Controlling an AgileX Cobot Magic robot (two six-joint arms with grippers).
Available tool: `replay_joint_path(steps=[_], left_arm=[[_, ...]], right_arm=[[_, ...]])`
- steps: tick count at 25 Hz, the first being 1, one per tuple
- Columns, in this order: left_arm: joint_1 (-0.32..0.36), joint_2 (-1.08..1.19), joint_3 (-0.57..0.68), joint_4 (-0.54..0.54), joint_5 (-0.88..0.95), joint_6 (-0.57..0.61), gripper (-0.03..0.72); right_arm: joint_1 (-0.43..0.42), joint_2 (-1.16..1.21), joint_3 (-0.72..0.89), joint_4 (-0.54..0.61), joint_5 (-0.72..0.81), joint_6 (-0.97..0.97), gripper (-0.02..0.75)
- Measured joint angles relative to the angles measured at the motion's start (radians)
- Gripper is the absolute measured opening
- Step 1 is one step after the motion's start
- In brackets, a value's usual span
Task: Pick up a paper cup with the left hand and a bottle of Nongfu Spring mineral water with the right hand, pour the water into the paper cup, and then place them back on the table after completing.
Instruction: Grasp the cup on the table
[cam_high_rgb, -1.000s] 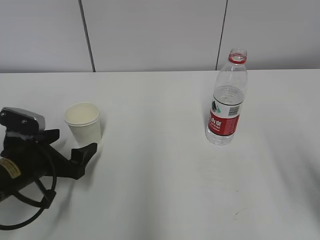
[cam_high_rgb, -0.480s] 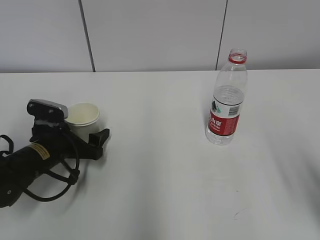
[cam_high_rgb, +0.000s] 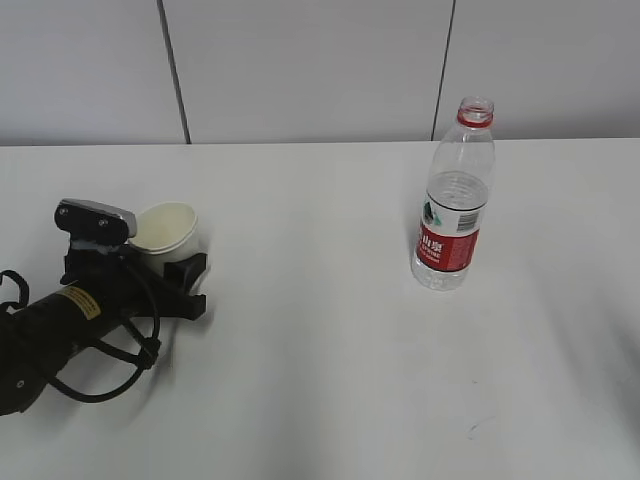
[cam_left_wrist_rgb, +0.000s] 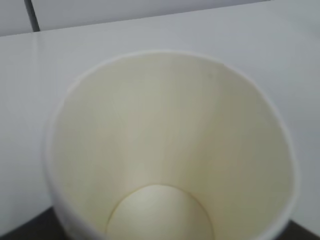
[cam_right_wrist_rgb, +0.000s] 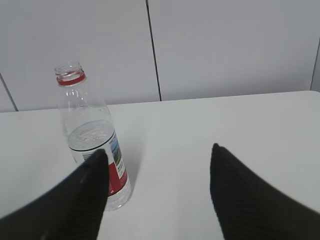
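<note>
The white paper cup (cam_high_rgb: 170, 230) stands at the left of the table (cam_high_rgb: 330, 360), tipped slightly. My left hand's gripper (cam_high_rgb: 165, 262), on the arm with the yellow sticker, is closed round the cup's lower wall; one finger (cam_high_rgb: 190, 272) shows on its right side. The left wrist view looks straight into the empty cup (cam_left_wrist_rgb: 170, 140). The uncapped Nongfu Spring bottle (cam_high_rgb: 455, 210), with a red label, stands upright at the right, about half full of water (cam_high_rgb: 456, 195). My right gripper (cam_right_wrist_rgb: 159, 150) is open and empty, with the bottle (cam_right_wrist_rgb: 92, 145) just beyond its left finger.
A grey panelled wall (cam_high_rgb: 300, 70) runs behind the table's far edge. Loose black cables (cam_high_rgb: 110, 360) hang from the left arm near the front left. The right arm is outside the exterior view.
My left gripper moved forward round the cup, then its jaws closed in on it; the cup tipped slightly. The bottle has not moved.
</note>
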Motion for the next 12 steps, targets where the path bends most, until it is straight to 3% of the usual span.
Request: replay_joint_path(steps=[12], left_arm=[[0.0, 0.0, 0.0, 0.0, -0.002, 0.0, 0.37]], right_arm=[[0.0, 0.126, 0.0, -0.01, -0.083, 0.007, 0.476]])
